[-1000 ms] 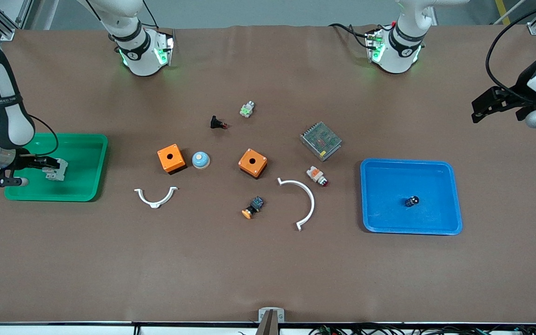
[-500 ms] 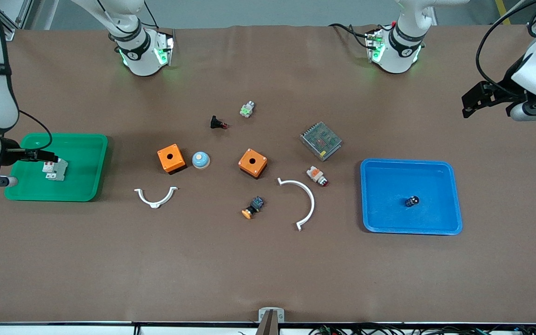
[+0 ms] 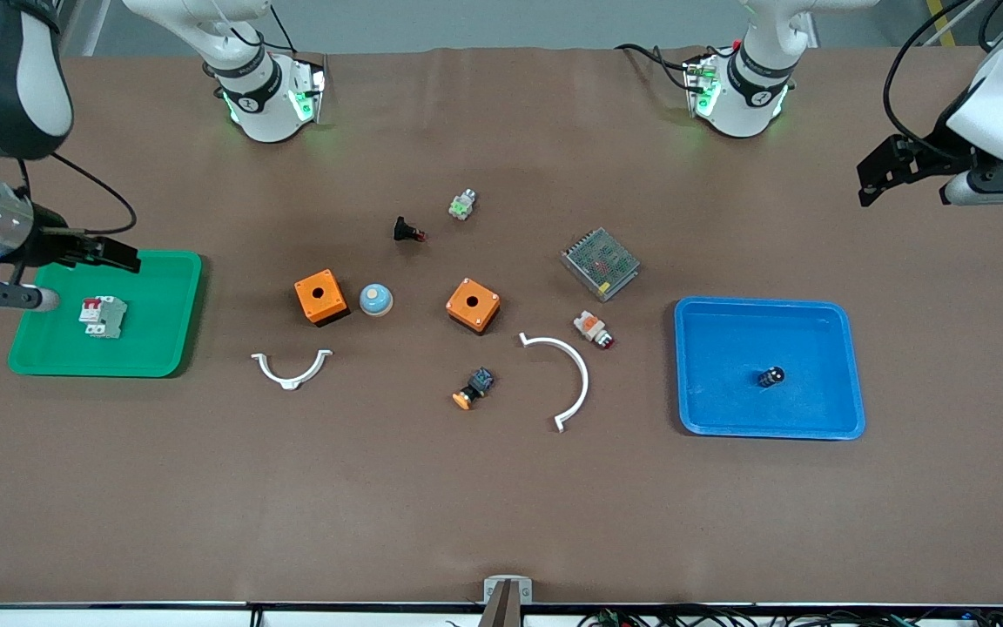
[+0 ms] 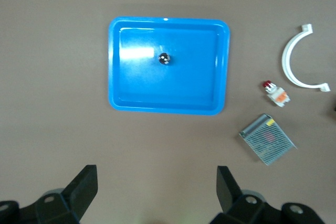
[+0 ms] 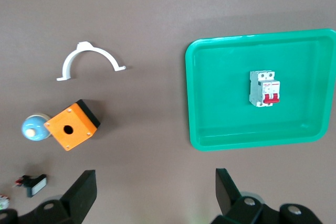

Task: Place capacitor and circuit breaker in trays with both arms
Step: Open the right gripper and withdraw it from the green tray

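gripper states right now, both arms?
Left gripper: open, holding nothing, over bare table past the blue tray, where the capacitor sits.
Right gripper: open, holding nothing, above the green tray; circuit breaker lies in it.

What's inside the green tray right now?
Only the circuit breaker lies in the green tray, red switches up. The open right pincer is above the tray's rim, covering that part; the rest looks bare.

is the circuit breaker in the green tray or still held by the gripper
In the tray. The circuit breaker lies on the green tray floor; the right gripper is open and apart from it.
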